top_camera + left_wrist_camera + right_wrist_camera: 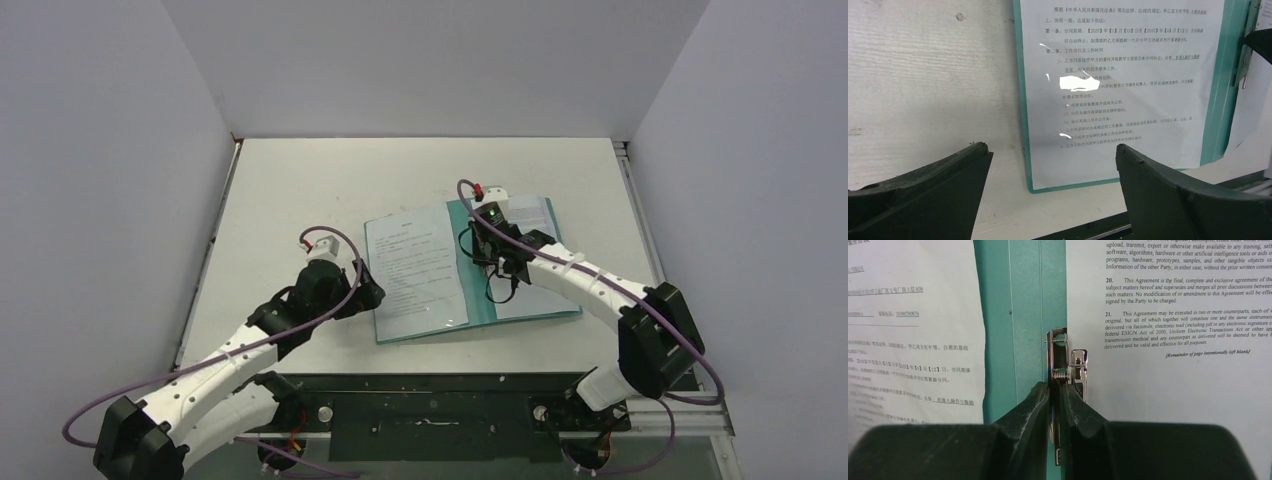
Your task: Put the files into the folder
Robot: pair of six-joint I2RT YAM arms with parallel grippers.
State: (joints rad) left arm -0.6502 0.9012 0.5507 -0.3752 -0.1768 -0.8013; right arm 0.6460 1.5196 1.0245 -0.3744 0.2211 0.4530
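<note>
On the left, the left gripper [1050,150] stands wide open and holds nothing; its two dark fingers [943,175] hang low over the white table [300,190], just by the near left corner of the folder [1023,315]. The folder is teal, and it lies open and flat near the middle of the table, a little to the right of centre, with its spine running away from the arms. On its left half lies one sheet [1118,80] printed with lines of small Chinese text. It sits squarely inside the teal border, which shows as a thin strip along its left and near edges, and patches of glare shine on its surface. To the right of that sheet comes the bare teal strip of the spine. A small silver clip [1068,357] lies there, along the left edge of the second sheet [1173,390], which covers the right half of the folder and carries English text in numbered paragraphs with blank space below them. The right gripper [1055,387] reaches down over the spine with its jaws drawn close together, pinched on the near end of the clip. The right arm stretches across the right sheet and hides part of it in the overhead view.
</note>
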